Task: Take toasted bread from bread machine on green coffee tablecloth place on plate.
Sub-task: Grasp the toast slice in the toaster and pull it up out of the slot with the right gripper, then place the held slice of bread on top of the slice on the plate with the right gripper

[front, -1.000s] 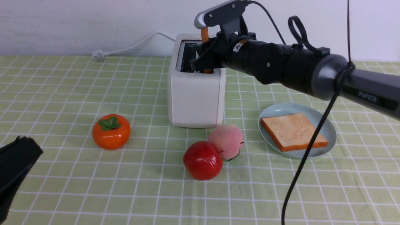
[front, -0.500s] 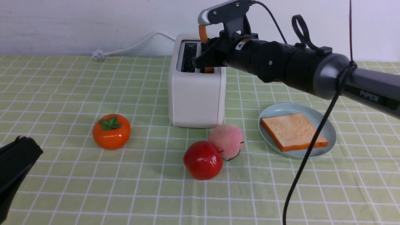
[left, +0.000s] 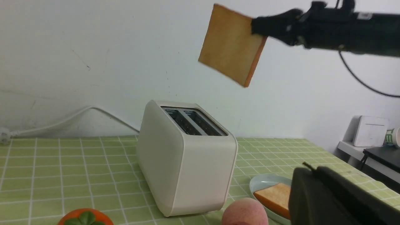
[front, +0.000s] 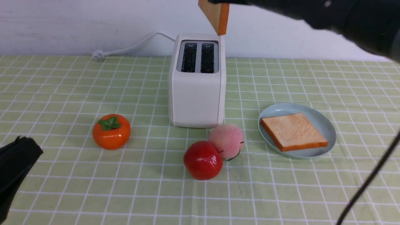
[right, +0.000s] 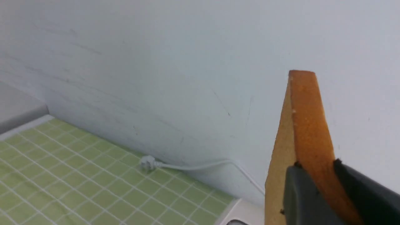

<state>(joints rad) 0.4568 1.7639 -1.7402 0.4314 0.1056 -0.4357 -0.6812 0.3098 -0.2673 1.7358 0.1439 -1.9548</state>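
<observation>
Left wrist view, right gripper pinching toasted bread, above bread machine

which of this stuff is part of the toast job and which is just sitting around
Job: held toast slice, right gripper, bread machine, plate, slice on the plate, tablecloth.

Lying about: persimmon, red apple, peach.

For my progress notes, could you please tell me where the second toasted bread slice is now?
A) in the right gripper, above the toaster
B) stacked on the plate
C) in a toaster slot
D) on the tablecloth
A: the right gripper clamps the toasted bread slice in the air above the toaster, whose two slots look empty.
</observation>
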